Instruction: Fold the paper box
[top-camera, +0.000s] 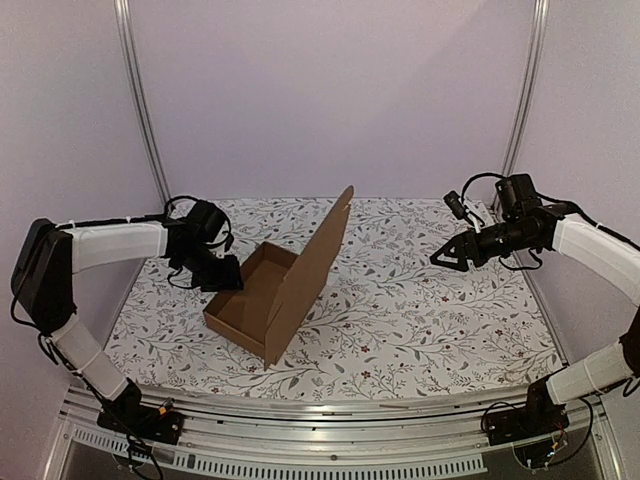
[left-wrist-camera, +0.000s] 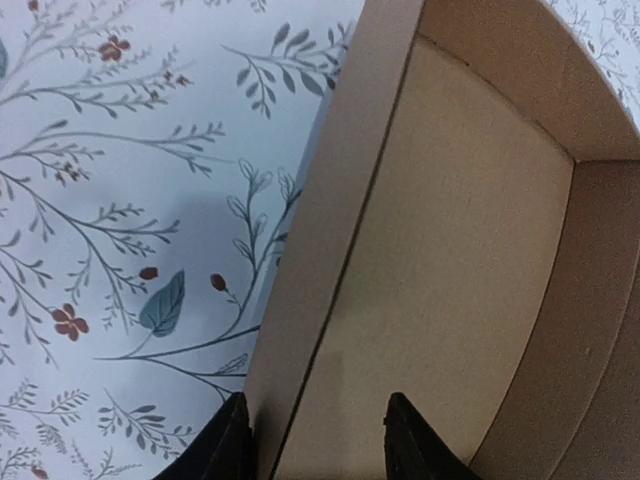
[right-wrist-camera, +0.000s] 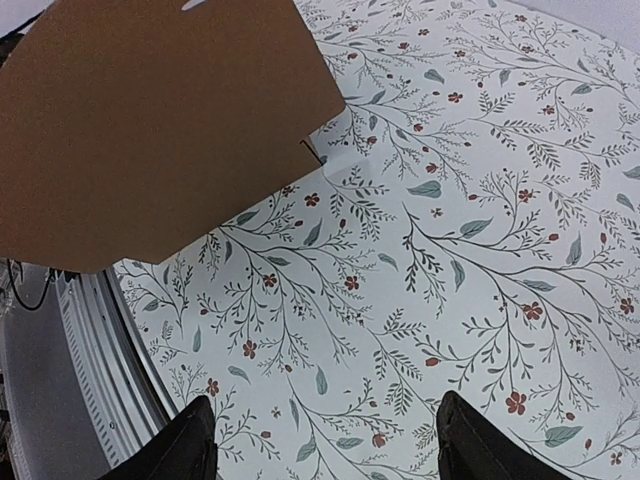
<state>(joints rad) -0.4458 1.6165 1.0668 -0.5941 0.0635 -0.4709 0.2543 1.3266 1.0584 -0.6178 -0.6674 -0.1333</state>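
Note:
The paper box is a brown cardboard tray sitting left of centre on the table. Its big lid flap stands up, leaning to the right. My left gripper is at the tray's left wall. In the left wrist view the gripper is open and straddles that wall, one finger over the cloth and one inside the tray. My right gripper hovers open and empty above the right side of the table, well clear of the box. In the right wrist view, the gripper faces the lid's outer face.
A floral tablecloth covers the table. A metal rail runs along the near edge. Two frame posts stand at the back corners before pale purple walls.

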